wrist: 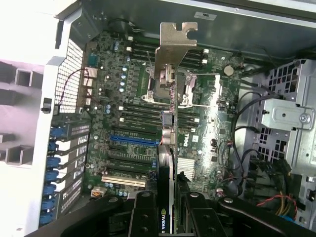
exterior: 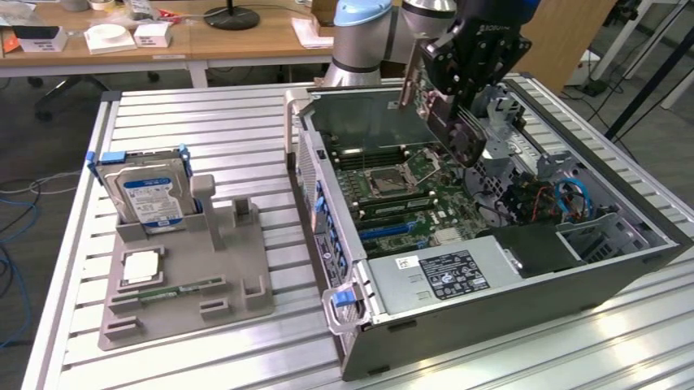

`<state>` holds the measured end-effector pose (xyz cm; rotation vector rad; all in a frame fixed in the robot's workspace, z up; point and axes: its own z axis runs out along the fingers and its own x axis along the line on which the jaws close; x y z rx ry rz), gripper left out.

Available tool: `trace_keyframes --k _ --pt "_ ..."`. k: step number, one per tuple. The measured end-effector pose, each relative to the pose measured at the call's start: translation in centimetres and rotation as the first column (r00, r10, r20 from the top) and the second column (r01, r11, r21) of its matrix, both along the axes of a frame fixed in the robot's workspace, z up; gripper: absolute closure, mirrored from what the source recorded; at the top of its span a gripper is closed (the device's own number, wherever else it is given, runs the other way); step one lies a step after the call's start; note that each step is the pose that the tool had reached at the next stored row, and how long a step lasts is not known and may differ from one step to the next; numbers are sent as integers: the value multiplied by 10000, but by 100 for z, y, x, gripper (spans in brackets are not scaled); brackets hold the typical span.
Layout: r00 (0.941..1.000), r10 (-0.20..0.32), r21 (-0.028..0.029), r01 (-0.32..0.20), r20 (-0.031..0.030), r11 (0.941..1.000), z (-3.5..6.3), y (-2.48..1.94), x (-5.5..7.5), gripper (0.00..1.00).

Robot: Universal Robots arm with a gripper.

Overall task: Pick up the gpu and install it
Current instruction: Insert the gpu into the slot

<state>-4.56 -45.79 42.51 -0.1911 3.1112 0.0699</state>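
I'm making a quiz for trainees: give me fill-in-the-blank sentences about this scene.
The gripper holds the graphics card over the ____ computer case.
The hard drive stands ____ in the grey holder.
The hard drive's label is blue and ____.
Missing: open; upright; white.

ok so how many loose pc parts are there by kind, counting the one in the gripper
gpu: 1, held in the gripper over the open case
hard drive: 1, upright on the tray
cpu: 1, on the tray
memory stick: 1, on the tray
total: 4
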Motion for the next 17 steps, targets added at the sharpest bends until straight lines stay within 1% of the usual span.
trace_keyframes --k 8,17 --pt "9986 537 0 -537 0 9986 0 0 0 74" --pt "9937 1123 0 -1123 0 9937 0 0 0 74"
